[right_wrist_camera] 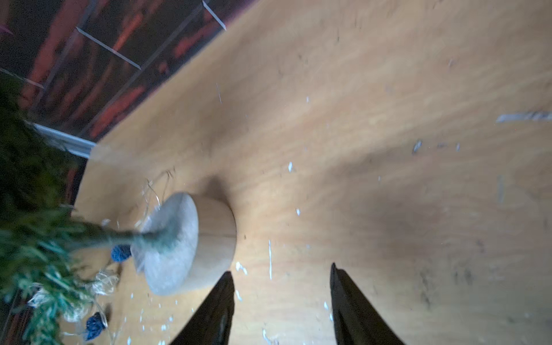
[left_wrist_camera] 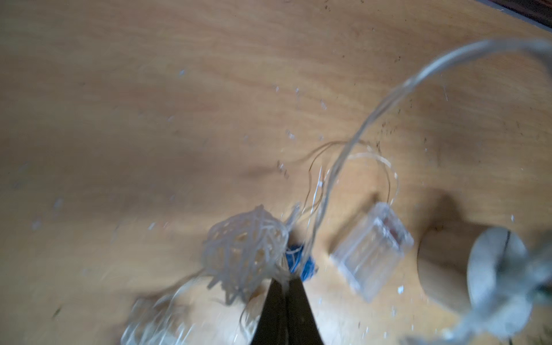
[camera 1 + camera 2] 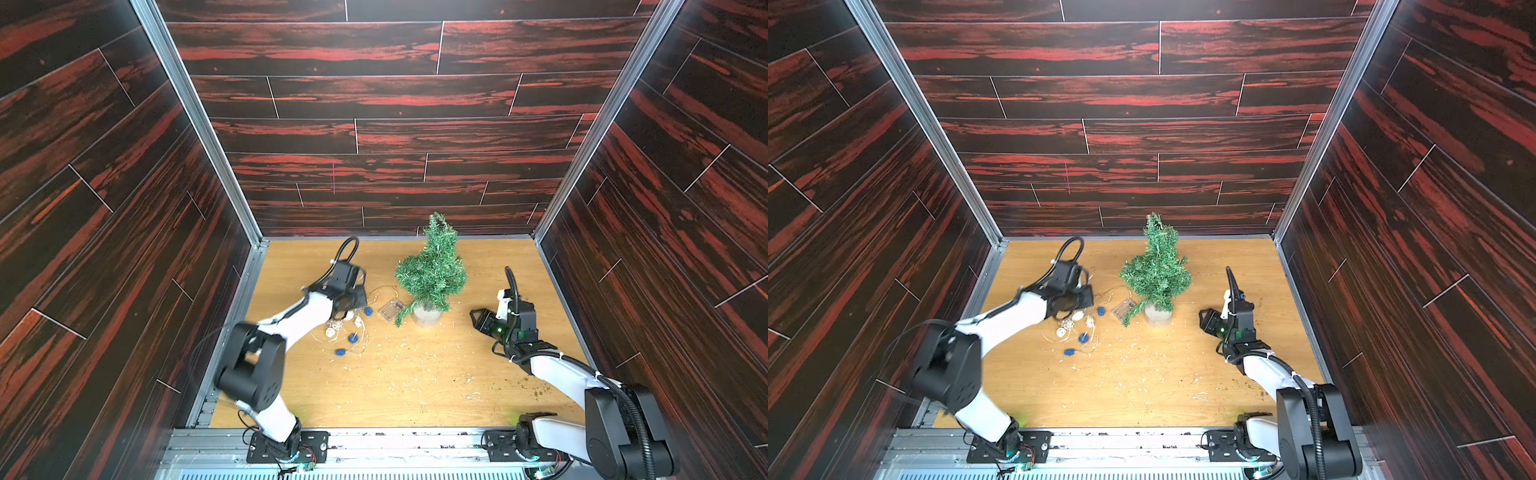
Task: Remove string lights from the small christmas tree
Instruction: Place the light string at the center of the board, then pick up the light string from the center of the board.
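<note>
left gripper (image 2: 286, 288) pinched the string lights (image 3: 348, 332) wire, tips pressed together; lights lay at small christmas tree (image 3: 432, 270) 8 o'clock. right gripper (image 1: 280, 270) spread, empty, at 4. slow pull toward 9 seemed safest: battery box (image 3: 391, 309) sat beside foliage.

No text, label, brand, number or sign can be read in any of the views. The clear battery box (image 2: 373, 251) of the string lights (image 2: 245, 254) shows in the left wrist view, but it is too blurred to tell whether it carries any marking.
</note>
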### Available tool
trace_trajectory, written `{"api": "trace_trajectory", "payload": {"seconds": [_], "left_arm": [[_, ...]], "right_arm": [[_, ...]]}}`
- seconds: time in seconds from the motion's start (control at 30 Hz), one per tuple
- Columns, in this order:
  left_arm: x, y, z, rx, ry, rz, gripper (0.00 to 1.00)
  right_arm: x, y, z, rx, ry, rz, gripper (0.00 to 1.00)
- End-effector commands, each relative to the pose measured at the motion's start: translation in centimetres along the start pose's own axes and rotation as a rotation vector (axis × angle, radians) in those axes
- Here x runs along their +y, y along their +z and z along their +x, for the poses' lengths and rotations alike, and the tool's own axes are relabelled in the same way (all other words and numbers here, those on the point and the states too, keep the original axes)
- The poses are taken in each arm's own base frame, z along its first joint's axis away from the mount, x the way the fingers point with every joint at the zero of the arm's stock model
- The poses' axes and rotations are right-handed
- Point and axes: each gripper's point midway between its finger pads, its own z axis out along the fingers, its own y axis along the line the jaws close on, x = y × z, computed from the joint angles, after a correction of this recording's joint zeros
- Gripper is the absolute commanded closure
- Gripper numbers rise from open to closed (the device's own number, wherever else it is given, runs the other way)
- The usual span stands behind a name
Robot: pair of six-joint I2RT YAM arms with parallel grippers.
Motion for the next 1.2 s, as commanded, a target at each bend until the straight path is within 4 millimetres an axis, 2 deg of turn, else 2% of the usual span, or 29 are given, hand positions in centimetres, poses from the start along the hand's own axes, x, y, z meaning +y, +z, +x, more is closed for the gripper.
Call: {"api": "trace_trajectory", "payload": {"seconds": [0.0, 0.13, 0.23, 0.33, 0.53, 0.73, 0.9, 1.1, 1.17], "left_arm": [[-0.4, 1.1, -0.4, 0.021, -0.009, -0.007, 1.0], [-1.3, 2.8, -1.5, 0.021, -0.009, 0.001, 0.97], [-2.2, 3.9, -2.5, 0.043, 0.034, -0.011, 0.86], [-2.7, 4.9, -3.3, 0.059, 0.084, -0.038, 0.72], [-4.0, 7.3, -2.5, 0.094, 0.137, 0.024, 0.62], [-5.3, 9.6, -0.6, 0.166, 0.184, 0.088, 0.56], [-5.3, 10.5, -0.5, 0.176, 0.219, 0.066, 0.51], [-4.7, 11.7, -0.5, 0.208, 0.289, -0.01, 0.51], [-4.3, 12.0, -0.2, 0.227, 0.324, -0.045, 0.54]], "right_arm": [[0.0, 0.1, -0.8, -0.036, 0.02, 0.011, 0.45], [-0.2, -0.1, -0.9, -0.038, 0.023, 0.021, 0.45], [0.0, -0.2, -1.0, -0.042, 0.023, 0.011, 0.45], [0.1, -0.2, -1.0, -0.041, 0.028, 0.007, 0.45], [0.0, 0.2, -0.7, -0.021, 0.036, 0.011, 0.45], [-0.2, -0.1, -0.9, -0.04, 0.032, 0.019, 0.45], [-0.2, 0.1, -0.8, -0.033, 0.035, 0.014, 0.45], [0.1, 0.0, -1.0, -0.04, 0.035, -0.001, 0.45], [0.2, 0.1, -0.9, -0.038, 0.039, -0.007, 0.45]]}}
